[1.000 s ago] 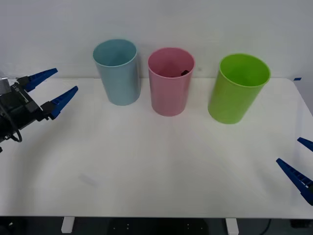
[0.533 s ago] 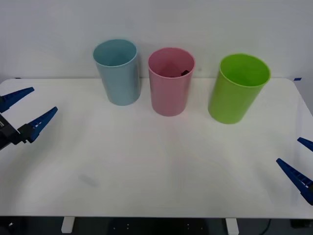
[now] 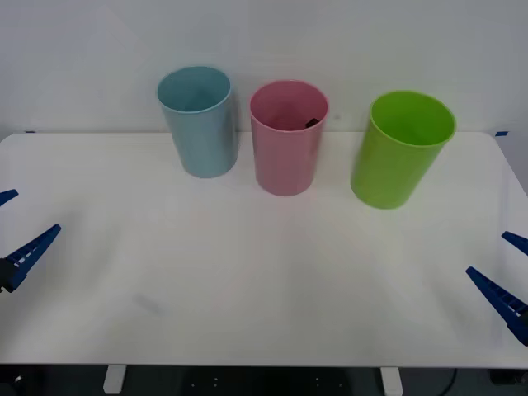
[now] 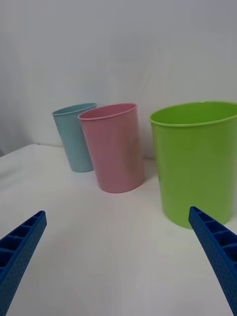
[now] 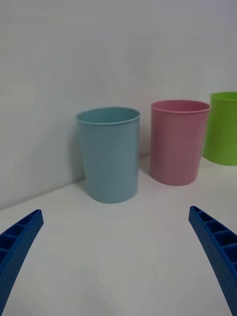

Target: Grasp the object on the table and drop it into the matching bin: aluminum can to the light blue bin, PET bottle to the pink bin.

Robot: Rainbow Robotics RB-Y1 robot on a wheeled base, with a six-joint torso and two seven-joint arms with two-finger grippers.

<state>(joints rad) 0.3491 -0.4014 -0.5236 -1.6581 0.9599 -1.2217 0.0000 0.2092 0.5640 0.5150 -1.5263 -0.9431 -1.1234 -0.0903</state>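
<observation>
My left gripper [image 3: 12,239] sits at the tabletop's [image 3: 247,280] left edge and my right gripper [image 3: 503,276] at its right edge, both with jaws spread wide and holding nothing, and I see no bottle on the white surface between them. From the front, a small dark shape shows just above the near rim inside the pink bin [image 3: 287,136]; I judge that to be the bottle's cap, so the sorting looks finished. Neither wrist view looks down into the bins, showing me just the outer walls of the blue bin [image 5: 108,153], pink bin and green bin [image 4: 197,163].
</observation>
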